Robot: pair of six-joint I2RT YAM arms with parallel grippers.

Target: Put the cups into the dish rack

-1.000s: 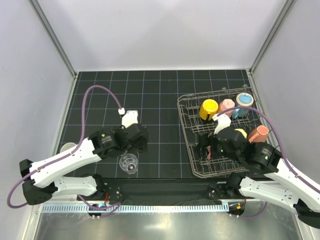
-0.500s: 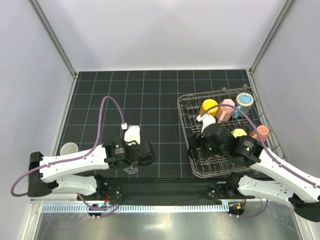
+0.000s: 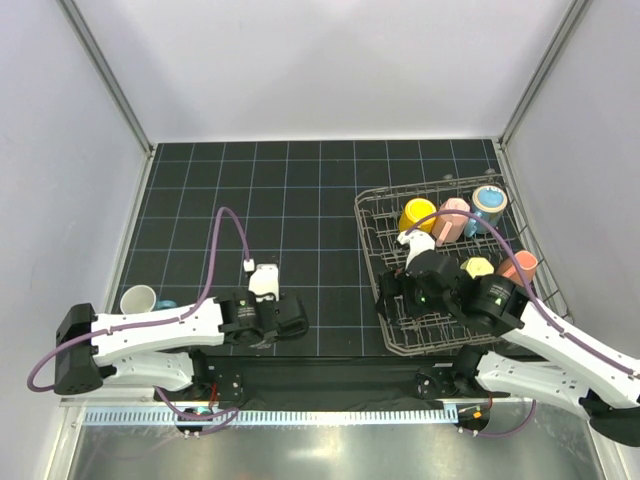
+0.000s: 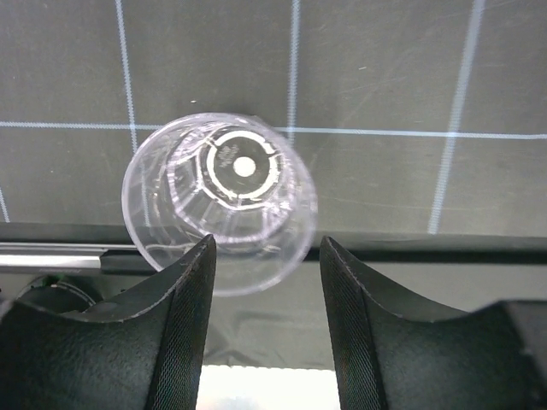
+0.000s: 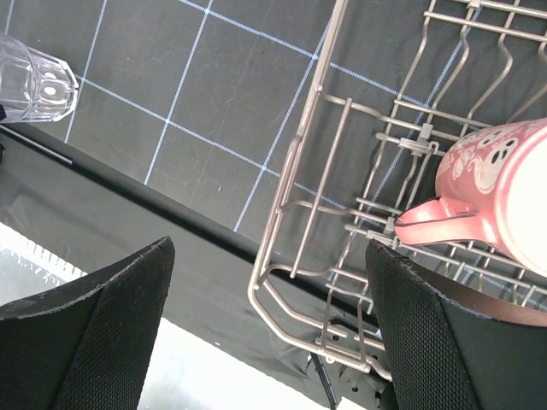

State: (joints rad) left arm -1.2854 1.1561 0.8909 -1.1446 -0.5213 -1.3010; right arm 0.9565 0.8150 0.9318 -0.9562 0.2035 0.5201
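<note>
The clear glass tumbler stands upright on the dark mat, just beyond my left fingertips; my left arm hides it in the top view. My left gripper is open, its jaws just short of the tumbler's near rim and not touching it. The wire dish rack holds an orange-yellow mug, a pink mug, a blue mug, a pale yellow mug and a salmon mug. My right gripper is open and empty over the rack's near left corner.
A whitish cup stands on the mat at the far left. A pink patterned mug lies on its side in the rack near my right finger. The tumbler also shows in the right wrist view. The metal rail runs along the near edge.
My left gripper has moved toward the near edge and come down over the tumbler. My right gripper has shifted left, toward the rack's near left corner.
</note>
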